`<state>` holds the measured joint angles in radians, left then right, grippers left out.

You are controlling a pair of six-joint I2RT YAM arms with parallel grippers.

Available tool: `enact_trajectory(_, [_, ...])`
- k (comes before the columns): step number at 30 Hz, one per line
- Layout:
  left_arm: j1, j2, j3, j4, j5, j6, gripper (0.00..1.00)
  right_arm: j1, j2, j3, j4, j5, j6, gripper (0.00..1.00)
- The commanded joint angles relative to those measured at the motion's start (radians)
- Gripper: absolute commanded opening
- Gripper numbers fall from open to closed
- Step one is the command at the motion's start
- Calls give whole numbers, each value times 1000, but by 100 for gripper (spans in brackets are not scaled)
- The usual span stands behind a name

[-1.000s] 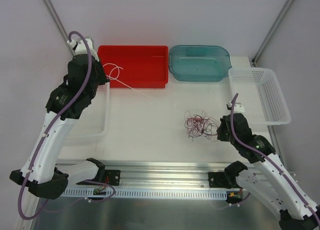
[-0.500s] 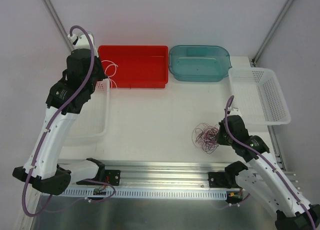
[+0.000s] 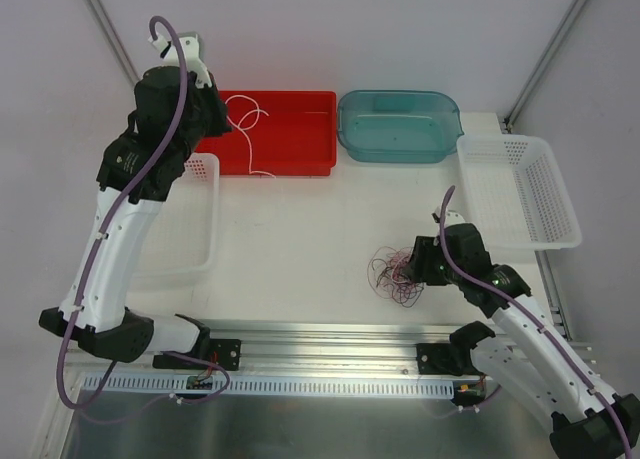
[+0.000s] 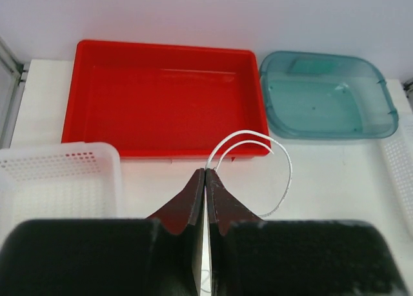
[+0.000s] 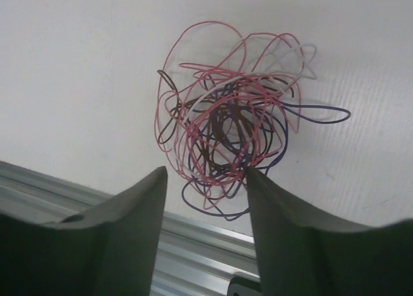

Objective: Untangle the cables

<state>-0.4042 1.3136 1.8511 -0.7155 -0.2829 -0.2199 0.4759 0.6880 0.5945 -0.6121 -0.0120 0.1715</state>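
One thin white cable (image 4: 248,136) is clamped in the closed left tool (image 4: 205,170), looping by the far-left red rectangular plastic tray (image 4: 161,109). One pink, purple, black and white wire tangle (image 5: 226,122) lies on the white counter (image 5: 77,64), near right, at the released right tool (image 5: 206,173).

The table (image 3: 300,239) is plain white all over. Along its far edge sit a bright red tray (image 3: 300,151) and a see-through teal tub (image 3: 400,131). At the left edge and the right edge are white baskets (image 3: 520,194), their walls patterned with a grid of small holes. The single cable (image 4: 288,172) up over the red tray is white. The tangle of cables (image 5: 226,131) towards the near edge mixes red-pink, dark purple, blackish-brown and a few white strands. Both arms (image 3: 105,259) are white with black joints and carry purple hoses (image 3: 183,64).
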Motion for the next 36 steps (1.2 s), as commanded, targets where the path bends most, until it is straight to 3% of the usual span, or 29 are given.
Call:
enact_trajectory(1, [7,61,117,40,42,-13,0,-3,4,44,61,-71,-30,60])
enact_trajectory(3, [7,111,164,53,42,-13,0,-2,5,50,69,-89,-41,73])
enact_trajectory(6, [8,191,302,79,30,-6,0,-2,5,56,80,-114,-56,83])
enact_trajectory(12, [22,343,433,209,4,36,0,-3,4,48,109,-134,-76,95])
enact_trajectory(19, [88,492,425,333,-12,24,0,-2,18,39,126,-151,-87,96])
enact_trajectory(27, [179,749,382,398,79,-65,2,-2,48,11,144,-149,-86,96])
enact_trajectory(28, [189,789,381,398,96,-78,17,-2,50,8,144,-148,-86,96])
enact_trajectory(31, [217,796,341,398,157,-122,42,-3,44,7,134,-131,-83,96])
enact_trajectory(33, [219,765,282,398,172,-134,56,-2,45,10,118,-103,-78,96])
enact_trajectory(34, [220,722,257,398,194,-133,67,-2,47,10,114,-94,-76,96])
enact_trajectory(36, [219,673,177,398,214,-130,77,-2,53,11,104,-65,-72,96])
